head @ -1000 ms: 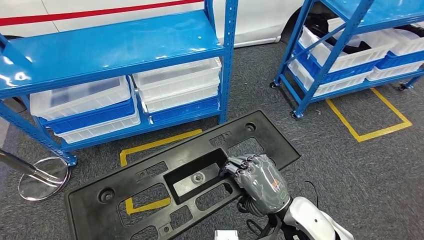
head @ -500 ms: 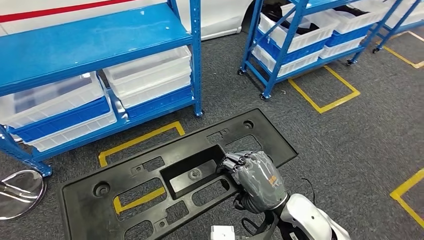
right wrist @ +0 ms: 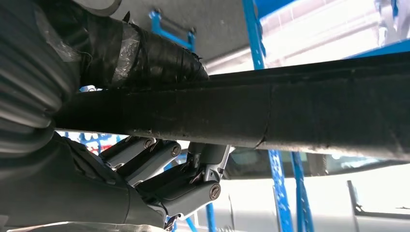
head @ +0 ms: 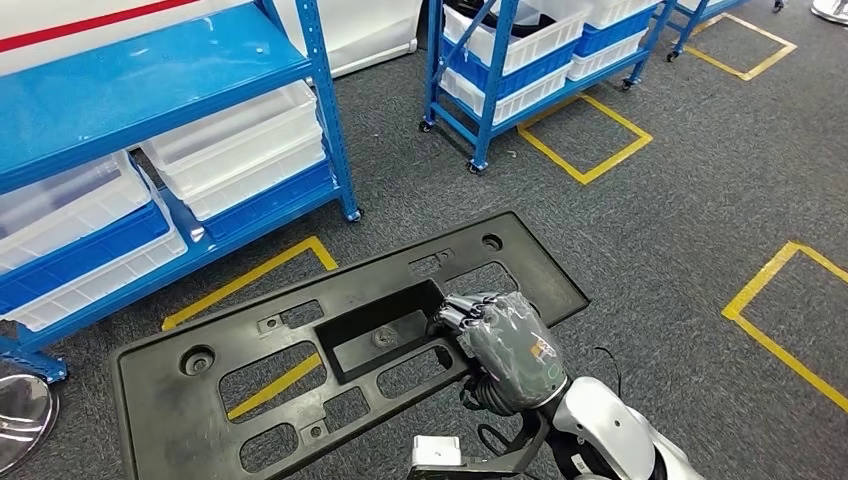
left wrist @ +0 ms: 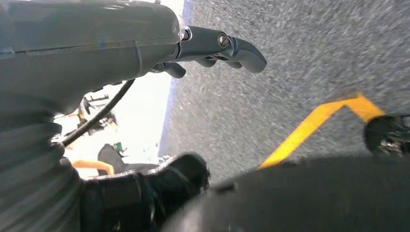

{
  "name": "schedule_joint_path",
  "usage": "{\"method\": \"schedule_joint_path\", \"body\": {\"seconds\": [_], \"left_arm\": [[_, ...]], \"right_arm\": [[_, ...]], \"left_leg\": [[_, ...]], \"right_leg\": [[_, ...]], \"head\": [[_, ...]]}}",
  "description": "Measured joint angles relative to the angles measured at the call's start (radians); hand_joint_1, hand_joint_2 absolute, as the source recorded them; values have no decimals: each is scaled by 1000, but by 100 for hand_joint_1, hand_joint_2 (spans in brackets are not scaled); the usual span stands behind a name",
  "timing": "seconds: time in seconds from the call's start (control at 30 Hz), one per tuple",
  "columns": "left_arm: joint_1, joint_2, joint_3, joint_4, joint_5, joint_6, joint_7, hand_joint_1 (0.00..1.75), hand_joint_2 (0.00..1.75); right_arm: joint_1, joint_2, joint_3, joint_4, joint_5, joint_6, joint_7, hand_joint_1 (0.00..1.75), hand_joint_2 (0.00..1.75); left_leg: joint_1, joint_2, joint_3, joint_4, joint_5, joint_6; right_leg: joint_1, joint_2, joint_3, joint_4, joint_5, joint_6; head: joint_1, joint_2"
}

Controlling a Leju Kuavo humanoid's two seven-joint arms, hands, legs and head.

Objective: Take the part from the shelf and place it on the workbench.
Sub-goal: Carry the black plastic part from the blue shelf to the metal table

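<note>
Grey carpeted floor (head: 690, 200) marked with yellow tape outlines (head: 585, 135). A second blue rack on wheels (head: 480, 90) holds white and blue bins (head: 520, 35). A round metal base (head: 20, 420) sits at the left edge.

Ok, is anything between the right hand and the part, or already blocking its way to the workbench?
Nothing is between them: the right hand already grips the long black plastic panel at its central opening. No workbench is visible, just grey carpet and blue metal shelf racks, so the path can't be judged.

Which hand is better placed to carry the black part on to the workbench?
Right. The right hand already grips the black part at its central opening, holding it above the floor. The left hand holds nothing.
</note>
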Motion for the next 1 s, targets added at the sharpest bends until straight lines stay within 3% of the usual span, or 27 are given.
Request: {"method": "schedule_joint_path", "body": {"seconds": [0.03,0.1,0.17,0.23,0.27,0.33,0.4,0.43,0.47,0.5,0.53,0.57,0.63,0.67,0.73,0.77,0.8,0.87,0.9,0.93,1.0], "left_arm": [[0,0,0,0,0,0,0,0,175],[2,-1,0,0,0,0,0,0,175],[5,-1,0,0,0,0,-1,0,175],[3,-1,0,0,0,0,-1,0,175],[1,-1,0,0,0,0,-2,0,175],[-1,-1,1,0,0,-1,-2,0,175],[0,0,1,0,0,-1,-2,0,175],[0,0,1,0,0,-1,-2,0,175],[0,1,1,0,0,-1,-2,0,175],[-1,1,1,0,0,-1,-2,0,175],[-1,1,1,0,0,-1,-2,0,175],[-3,0,1,0,0,-1,-2,0,175],[-5,-3,1,0,0,0,-2,0,175],[-6,-5,1,0,0,0,-2,0,175],[-6,-5,1,0,0,-1,-2,0,175],[-6,-5,1,0,0,0,-2,0,175],[-5,-4,1,0,0,0,-3,0,175],[-1,-3,2,0,4,0,-19,0,175],[1,-2,3,0,8,0,-32,0,175],[3,-2,5,0,12,-1,-46,0,175],[5,-1,7,0,17,-2,-64,0,175]], "right_arm": [[-1,1,1,1,0,1,0,175,175],[-3,3,2,2,-1,1,2,175,175],[-6,5,4,2,-2,2,4,175,175],[-7,5,6,2,-2,2,4,175,175],[-7,5,8,3,-2,2,4,175,175],[-9,5,10,4,-3,3,4,175,175],[-11,6,11,6,-3,3,4,175,175],[-10,6,11,7,-4,3,4,175,175],[-10,6,11,8,-4,3,4,175,175],[-10,6,11,9,-4,3,4,175,175],[-10,6,11,10,-4,3,5,175,175],[-11,6,11,9,-4,3,5,175,175],[-14,6,11,9,-4,2,6,175,175],[-17,6,11,9,-4,2,6,175,175],[-20,6,11,9,-4,2,5,175,175],[-21,8,11,9,-4,2,6,175,175],[-23,9,11,9,-4,3,6,175,175],[-26,13,12,10,-4,3,8,175,175],[-27,14,12,10,-5,3,10,175,175],[-26,14,12,10,-5,3,11,175,175],[-26,15,13,12,-7,3,14,175,175]], "left_leg": [[5,-12,41,-53,26,-5],[15,-62,123,-176,31,-11],[14,-91,148,-226,11,-6],[13,-67,135,-226,20,10],[13,-52,128,-226,29,21],[10,-20,108,-228,49,42],[2,11,81,-227,68,52],[-2,26,67,-227,78,53],[-7,40,54,-226,87,55],[-12,53,41,-226,96,56],[-17,64,30,-226,105,56],[-20,72,22,-226,113,56],[-20,89,16,-229,128,51],[-17,98,17,-232,136,46],[-10,112,16,-240,150,35],[-8,100,11,-237,141,29],[-8,78,3,-221,116,23],[-6,26,-23,-130,23,14],[-6,13,-37,-67,-15,11],[-6,8,-47,-8,-29,8],[-4,5,-39,41,12,2]], "right_leg": [[-4,11,-20,13,6,6],[-6,32,-57,42,16,19],[-4,53,-80,56,33,33],[-4,65,-91,56,47,46],[-4,50,-98,66,32,51],[-4,3,-123,142,-49,58],[-5,-23,-148,267,-136,62],[-6,-26,-149,316,-150,62],[-5,-27,-137,337,-141,60],[-3,-29,-106,323,-118,54],[1,-37,-58,273,-93,44],[10,-56,4,197,-87,29],[28,-96,111,47,-106,3],[37,-106,136,4,-115,-5],[43,-92,134,-27,-93,-14],[41,-83,127,-39,-75,-19],[37,-74,117,-50,-59,-24],[31,-53,90,-57,-32,-27],[30,-41,73,-55,-22,-29],[29,-29,56,-52,-12,-27],[25,-6,23,-38,6,-21]], "head": [[0,0],[0,0],[1,0],[2,0],[3,0],[6,0],[7,0],[7,0],[7,0],[7,0],[7,0],[7,0],[7,0],[8,0],[9,0],[10,0],[10,0],[9,0],[9,0],[8,0],[8,0]]}}
